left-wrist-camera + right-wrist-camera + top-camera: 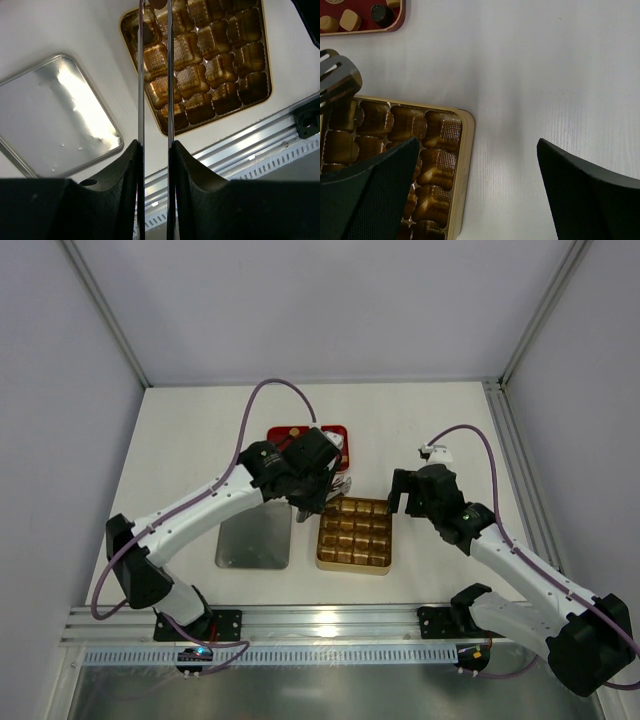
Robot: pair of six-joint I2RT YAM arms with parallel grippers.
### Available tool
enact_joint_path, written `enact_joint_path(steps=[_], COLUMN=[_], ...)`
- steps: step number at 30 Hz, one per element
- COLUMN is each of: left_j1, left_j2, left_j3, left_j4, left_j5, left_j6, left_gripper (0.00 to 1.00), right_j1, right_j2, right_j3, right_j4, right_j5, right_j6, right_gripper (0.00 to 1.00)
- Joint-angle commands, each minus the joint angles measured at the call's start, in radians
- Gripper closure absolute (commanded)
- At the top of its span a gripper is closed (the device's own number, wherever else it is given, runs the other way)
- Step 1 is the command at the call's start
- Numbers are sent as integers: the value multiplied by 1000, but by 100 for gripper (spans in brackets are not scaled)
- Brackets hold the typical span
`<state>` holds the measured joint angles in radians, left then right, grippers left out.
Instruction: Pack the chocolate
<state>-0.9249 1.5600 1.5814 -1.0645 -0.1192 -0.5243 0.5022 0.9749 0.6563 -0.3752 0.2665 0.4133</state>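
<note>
Chocolate lay in the red tray beyond the left claw, whose narrow blades seemed to pinch one dark piece over the gold tin just below, where a slack pinch might have let it fall across cell walls, while the right claw gaped idle alongside.

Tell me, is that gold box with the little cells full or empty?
Empty, it seems: every visible cell of the gold box shows bare gold lining. The chocolate sits in the red tray.
</note>
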Motion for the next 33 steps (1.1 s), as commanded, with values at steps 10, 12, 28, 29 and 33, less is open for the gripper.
enact_joint_path(steps=[10, 12, 28, 29, 33], left_j1=[-64, -75, -97, -97, -97], left_j2=[-101, -103, -80, -77, -74], left_j3=[-93, -115, -138, -138, -135], left_j4=[51, 61, 98, 98, 98], left_j5=[6, 9, -4, -5, -7], left_j6=[-60, -59, -60, -60, -59], left_gripper=[82, 82, 70, 70, 67], right_j1=[1, 1, 1, 1, 1], right_j2=[-18, -15, -21, -22, -22], right_j3=[2, 2, -6, -7, -7], right_j4=[18, 18, 16, 16, 15], right_j5=[20, 20, 22, 22, 20], right_j6=[13, 13, 12, 12, 13], right_gripper=[0, 0, 0, 1, 0])
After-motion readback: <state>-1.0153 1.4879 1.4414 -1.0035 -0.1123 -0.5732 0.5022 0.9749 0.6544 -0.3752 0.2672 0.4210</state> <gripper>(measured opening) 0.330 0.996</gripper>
